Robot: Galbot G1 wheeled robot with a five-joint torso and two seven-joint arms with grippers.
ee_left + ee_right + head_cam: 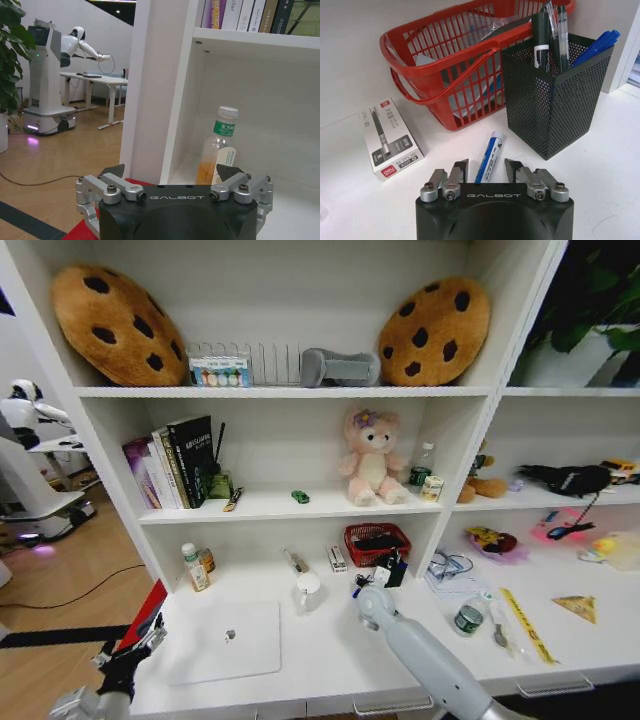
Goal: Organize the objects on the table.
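Centrally in the head view, the right gripper point(388, 576) hovers low over the white worktop point(330, 650), its fingers point(461, 169) partly open on either side of a blue and white marker point(489, 156) lying flat, not touching it. Just beyond stand a black mesh pen holder point(555, 100) with black and blue pens point(555, 27) and a red basket point(465, 65). A silver laptop point(228, 640) lies closed at lower left. The left gripper point(130, 655) waits at the worktop's lower left corner, fingers point(112, 175) wide apart, holding nothing.
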